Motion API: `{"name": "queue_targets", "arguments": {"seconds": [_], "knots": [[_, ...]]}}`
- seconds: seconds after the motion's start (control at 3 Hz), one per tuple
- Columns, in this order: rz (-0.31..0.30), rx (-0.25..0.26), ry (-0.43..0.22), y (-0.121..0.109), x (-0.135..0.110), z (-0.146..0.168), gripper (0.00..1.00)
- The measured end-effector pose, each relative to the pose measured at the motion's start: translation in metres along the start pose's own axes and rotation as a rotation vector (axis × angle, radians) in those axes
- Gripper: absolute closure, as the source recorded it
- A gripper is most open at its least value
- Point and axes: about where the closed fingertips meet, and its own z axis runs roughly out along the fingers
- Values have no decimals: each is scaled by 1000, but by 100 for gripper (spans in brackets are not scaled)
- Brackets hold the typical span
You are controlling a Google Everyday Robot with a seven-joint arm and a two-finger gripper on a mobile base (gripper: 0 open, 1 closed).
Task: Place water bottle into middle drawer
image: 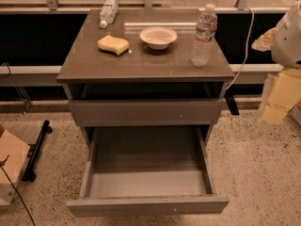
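Observation:
The water bottle (pixel 203 36) stands upright on the right side of the grey cabinet top (pixel 146 62). It is clear and ribbed, with a white cap and a label band. The middle drawer (pixel 146 205) is pulled wide open at the bottom of the cabinet, and its grey floor is bare. My gripper (pixel 277 100) hangs at the right edge of the view, beside the cabinet and above the level of its top. It is well apart from the bottle and holds nothing that I can see.
A yellow sponge (pixel 113 44) and a white bowl (pixel 158 37) sit on the cabinet top. A smaller clear bottle (pixel 108 12) lies at its back left. A shut shallower drawer front (pixel 145 112) is above the open drawer. A cardboard box (pixel 10 166) stands on the floor at left.

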Motion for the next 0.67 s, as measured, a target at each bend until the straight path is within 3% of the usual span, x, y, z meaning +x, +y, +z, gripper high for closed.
{"name": "queue_targets", "arguments": {"seconds": [0.33,0.67], "knots": [[0,0,0,0,0,0,0],[13,19,-51,-6,-7,3,0]]}}
